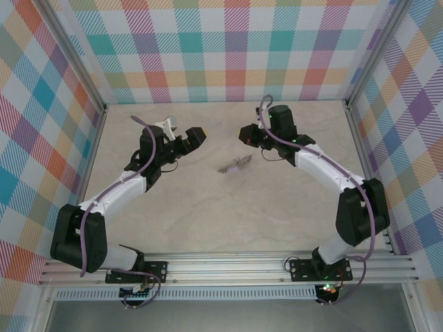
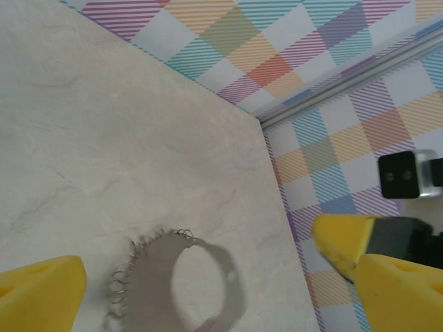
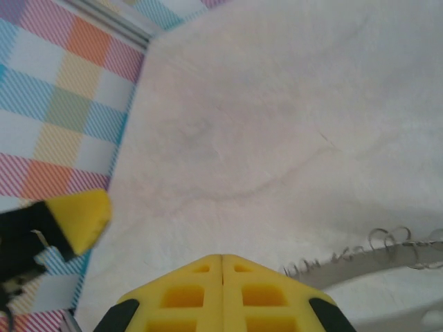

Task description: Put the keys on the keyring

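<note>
**Arms poised over a loose keyring.** From my remote station I see the keyring (image 1: pixel 232 167) lying slack on the pale tabletop (image 1: pixel 208 221), between the two sets of jaws and touching neither, somewhat nearer the right pair.

The left gripper (image 1: pixel 194 135) has its jaws spread wide with nothing in them. In its wrist view the keyring's knobbly edge (image 2: pixel 149 243) sits on the tabletop ahead of the gap, toward the left-hand jaw.

The right gripper (image 1: pixel 247 133) has its jaws pressed together on nothing. In its wrist view the linked edge (image 3: pixel 360 254) trails off just beyond the closed tips and to one side.

A lilac smudge at the end of the keyring farthest from the right jaws is, I judge, the key (image 1: pixel 243 161). I cannot tell whether it is threaded on or merely lying against the links.

The hazards I weigh:
- The key is far smaller than either set of jaws, so a closing pinch could skid it across the smooth tabletop or catch the links along with it.
- The keyring is limp, so a one-sided lift may collapse the loop and hide its opening.
- A nudge from the shut right jaws would sweep everything sideways.
- The two sets of jaws could meet over so small a target.

No brand, label or lettering is legible anywhere, and the walls carry only coloured plaid.
</note>
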